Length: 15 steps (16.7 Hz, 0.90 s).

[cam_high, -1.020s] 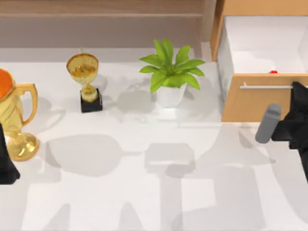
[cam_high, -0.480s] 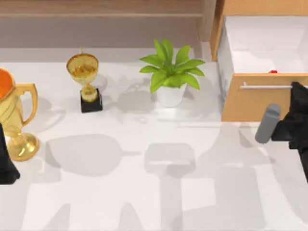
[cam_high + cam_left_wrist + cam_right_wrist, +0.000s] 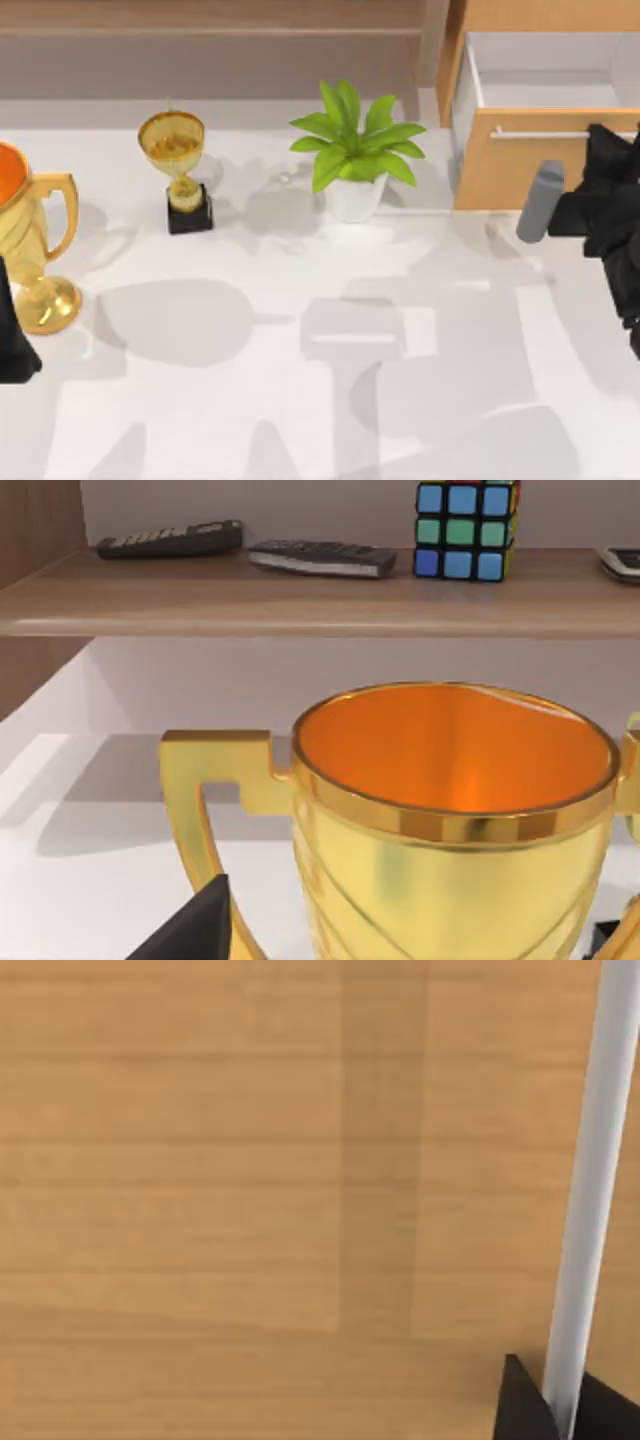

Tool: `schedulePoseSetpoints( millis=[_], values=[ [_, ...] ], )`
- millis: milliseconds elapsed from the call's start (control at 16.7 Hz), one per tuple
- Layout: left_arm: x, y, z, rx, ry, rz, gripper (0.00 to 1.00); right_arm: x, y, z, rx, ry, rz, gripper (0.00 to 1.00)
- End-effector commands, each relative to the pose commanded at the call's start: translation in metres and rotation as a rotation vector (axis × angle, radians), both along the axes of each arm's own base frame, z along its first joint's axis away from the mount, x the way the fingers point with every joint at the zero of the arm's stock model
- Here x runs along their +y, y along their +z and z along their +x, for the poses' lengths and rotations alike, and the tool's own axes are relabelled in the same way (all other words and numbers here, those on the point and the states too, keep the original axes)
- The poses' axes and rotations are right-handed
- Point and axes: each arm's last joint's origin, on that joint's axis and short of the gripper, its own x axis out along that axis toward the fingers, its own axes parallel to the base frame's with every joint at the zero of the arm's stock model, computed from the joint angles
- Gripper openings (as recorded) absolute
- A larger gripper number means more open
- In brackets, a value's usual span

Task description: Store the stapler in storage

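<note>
The storage is a tan wooden drawer cabinet at the table's back right, its drawer partly out with some white interior showing. My right gripper sits at the right end of the silver bar handle. In the right wrist view the handle runs between my dark fingertips, so the right gripper is shut on it. The stapler is hidden. My left gripper is parked at the table's left edge, open.
A potted plant stands just left of the cabinet. A small gold trophy is at back centre-left and a large gold trophy sits by my left arm. The wall shelf holds remotes and a colour cube.
The drawer has slid back into the cabinet, and my right gripper went back with its handle. The red stapler inside has gone out of sight behind the drawer front.
</note>
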Motion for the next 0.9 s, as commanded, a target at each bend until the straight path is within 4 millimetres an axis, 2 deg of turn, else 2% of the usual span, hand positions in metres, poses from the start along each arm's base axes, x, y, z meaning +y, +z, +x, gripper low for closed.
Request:
schedulePoseSetpoints(
  millis=[360,720,900],
  values=[
    [0.0,0.0,0.0,0.0,0.0,0.0,1.0,0.0,-0.001,0.005,0.009,0.0,0.005,0.0],
    [0.0,0.0,0.0,0.0,0.0,0.0,1.0,0.001,0.002,0.053,-0.008,0.003,0.006,0.0],
    [0.0,0.0,0.0,0.0,0.0,0.0,1.0,0.0,-0.001,0.064,0.007,0.004,0.002,0.0]
  ],
)
